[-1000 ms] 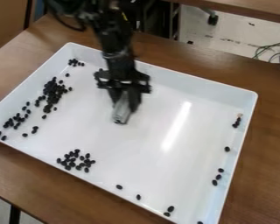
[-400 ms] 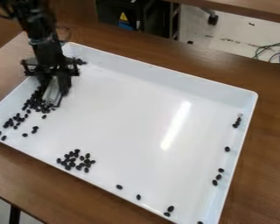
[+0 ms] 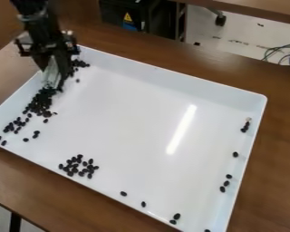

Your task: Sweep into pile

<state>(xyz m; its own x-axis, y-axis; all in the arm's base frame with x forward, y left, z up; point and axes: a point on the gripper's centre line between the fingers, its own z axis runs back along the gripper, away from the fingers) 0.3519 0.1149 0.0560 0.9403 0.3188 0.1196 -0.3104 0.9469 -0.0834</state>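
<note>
The black gripper (image 3: 54, 80) hangs at the left wall of the white tray (image 3: 153, 113), low over the upper end of a heap of black beans (image 3: 41, 101). A pale, flat piece (image 3: 51, 74) hangs between its fingers, its lower end near the heap. Looser beans (image 3: 15, 125) trail down the left wall to the near-left corner. A separate cluster of beans (image 3: 78, 166) lies near the front wall. A few more beans (image 3: 79, 64) are at the far-left corner, beside the gripper.
Single beans lie along the front wall (image 3: 123, 193) and the right wall (image 3: 235, 154). The tray stands on a brown wooden table (image 3: 202, 63). Cables (image 3: 283, 52) are on the floor at the upper right.
The gripper has gone from the tray's upper middle to the left wall, then a little toward the far-left corner. Beans there are bunched closer to the wall; the front cluster is unchanged.
</note>
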